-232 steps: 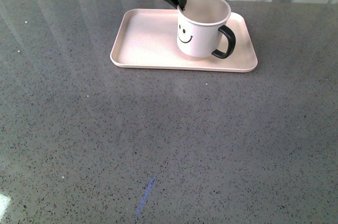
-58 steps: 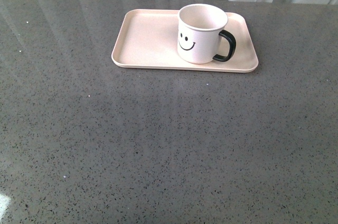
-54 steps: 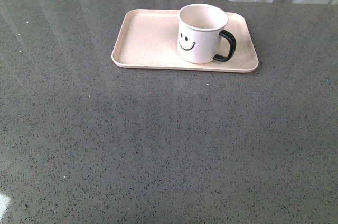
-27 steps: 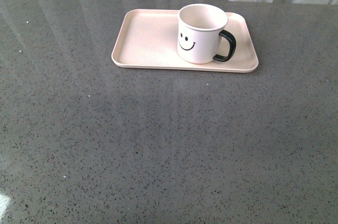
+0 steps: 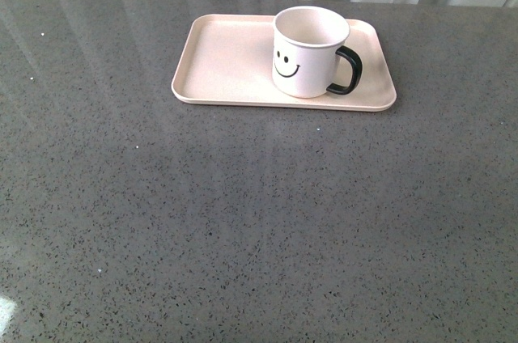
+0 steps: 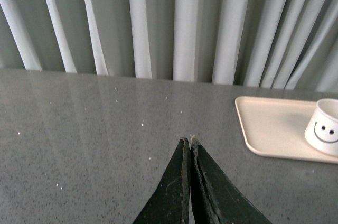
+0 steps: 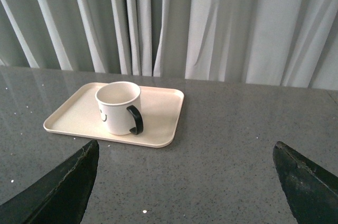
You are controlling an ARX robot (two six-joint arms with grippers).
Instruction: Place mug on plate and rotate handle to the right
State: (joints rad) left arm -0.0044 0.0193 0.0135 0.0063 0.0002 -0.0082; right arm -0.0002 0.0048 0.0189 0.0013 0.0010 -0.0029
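1. Your left pincer (image 6: 189, 142) is pinched shut, black tips together, holding nothing, low over the grey speckled tabletop (image 5: 259, 222).
2. Your right pincer (image 7: 185, 143) gapes wide and empty, well apart from the work.
3. Out beyond, the cream-white cylindrical mug (image 5: 307, 56) with a black smiley stands upright on the right half of the flat pale pink rectangular plate (image 5: 227, 60). Its glossy black loop handle (image 5: 346, 69) points right in the front view, so the job looks done.
4. The mug looks stiff, glazed, slippery and breakable. If you adjust it, I'd pinch the rim wall opposite the handle.
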